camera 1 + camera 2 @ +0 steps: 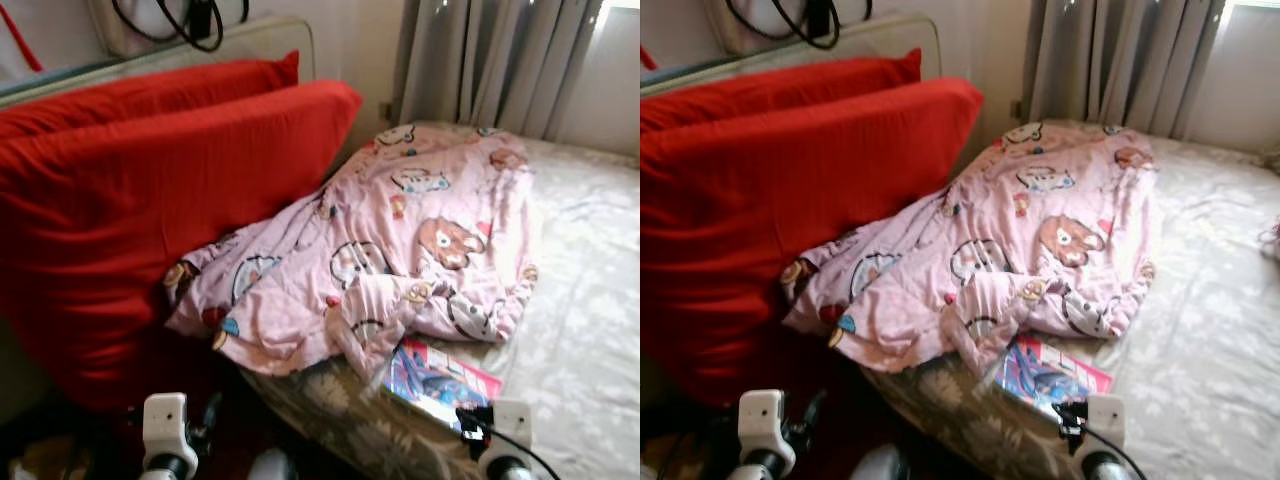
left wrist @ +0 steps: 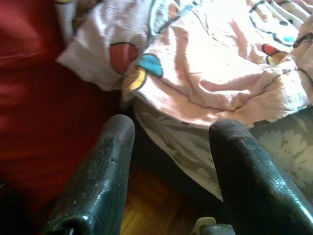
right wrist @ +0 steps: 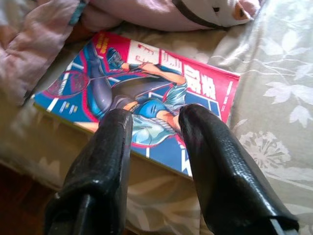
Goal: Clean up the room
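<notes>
Bed: magazine lies flat at near edge, far corner just beside pink blanket.
Right pincer just above magazine, fingers parted, empty. Likely next step: pinch free near edge, slide away, don't snag blanket.
Red pillows stand left of blanket, clear of path.
Left pincer open, empty, near blanket edge over floor.

Magazine flat on bed, blanket crumpled
</notes>
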